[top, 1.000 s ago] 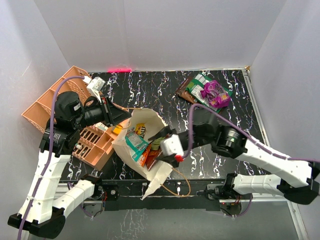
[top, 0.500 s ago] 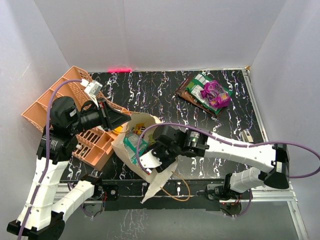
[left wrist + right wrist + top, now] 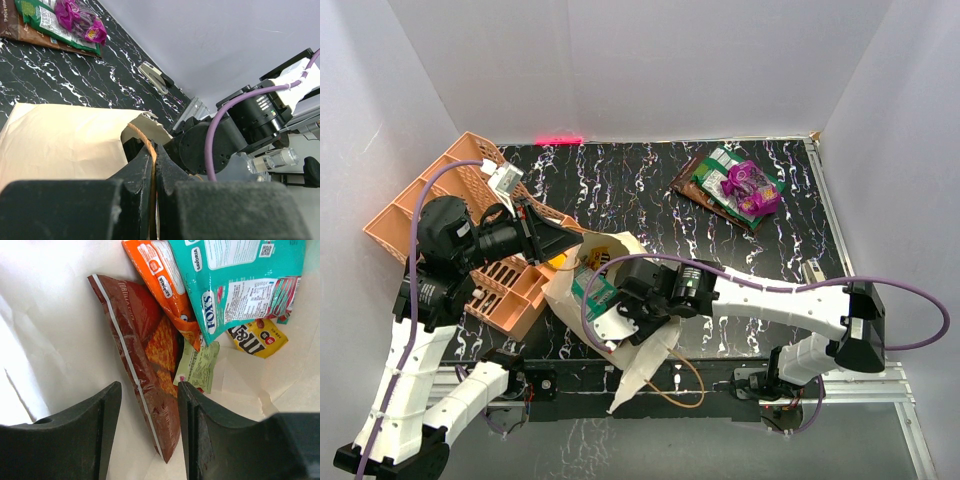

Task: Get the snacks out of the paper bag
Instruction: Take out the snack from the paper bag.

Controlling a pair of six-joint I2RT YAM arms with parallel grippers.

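The cream paper bag (image 3: 558,291) lies open at the near middle of the table. My left gripper (image 3: 577,241) is shut on its tan loop handle (image 3: 145,142) and holds the mouth up. My right gripper (image 3: 620,312) is open inside the bag. In the right wrist view its jaws (image 3: 149,387) straddle the lower tip of a dark-red tortilla chip packet (image 3: 135,335). Beside it lie an orange packet (image 3: 162,280), a teal packet (image 3: 245,275), a pale-green packet (image 3: 200,365) and a yellow packet (image 3: 255,340). Green and purple packets (image 3: 752,182) lie on a brown pouch (image 3: 692,184) at the far right.
An orange compartment tray (image 3: 425,200) stands at the left, under my left arm. A small grey object (image 3: 812,272) lies near the table's right edge. White walls close in the back and both sides. The bag's second handle (image 3: 685,385) hangs over the near edge.
My right arm has pushed its gripper down into the bag's mouth. My left gripper keeps hold of the handle, lifted slightly.
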